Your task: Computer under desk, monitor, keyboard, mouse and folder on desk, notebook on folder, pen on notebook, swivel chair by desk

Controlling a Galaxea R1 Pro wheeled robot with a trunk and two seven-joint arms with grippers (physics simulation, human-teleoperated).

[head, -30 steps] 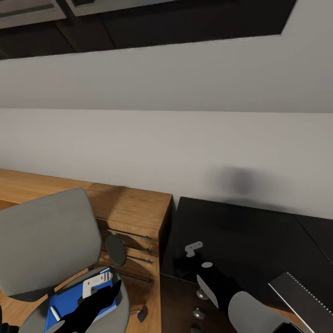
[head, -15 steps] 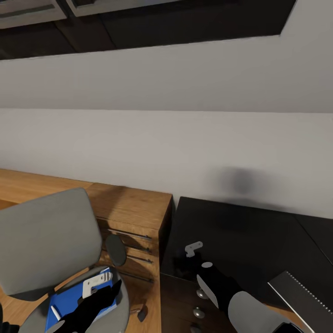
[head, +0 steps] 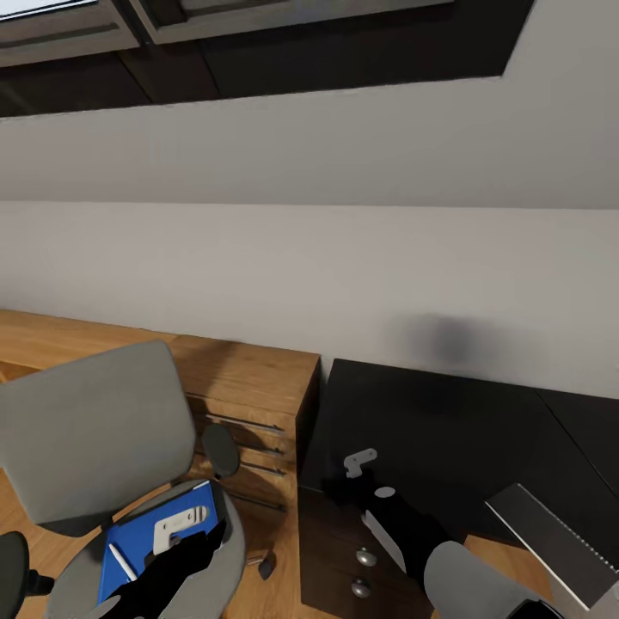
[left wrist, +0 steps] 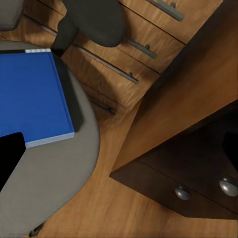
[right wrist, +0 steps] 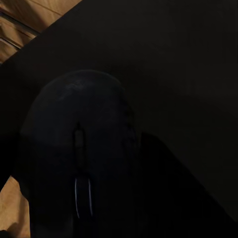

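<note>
The grey swivel chair (head: 86, 438) stands at the left. On its seat lies a blue flat book (head: 142, 550), folder or notebook I cannot tell, with a dark slab (left wrist: 63, 89) under its edge and a white pen (head: 120, 563) on top. My left gripper (head: 202, 537) hovers open over the seat's right side, one black finger (left wrist: 10, 158) beside the blue book (left wrist: 29, 94). My right gripper (head: 344, 486) is over the black desk (head: 430, 421), shut on the black mouse (right wrist: 79, 158). A grey ridged slab (head: 550, 542), perhaps the keyboard, lies at the right.
A wooden dresser (head: 249, 378) with bar handles stands behind the chair, against the black desk's left side. The desk front has drawers with round knobs (head: 367, 557). A white wall runs behind, with dark windows above.
The whole picture has shifted a little, so the camera moved. Both arms and the mouse keep their places in the view.
</note>
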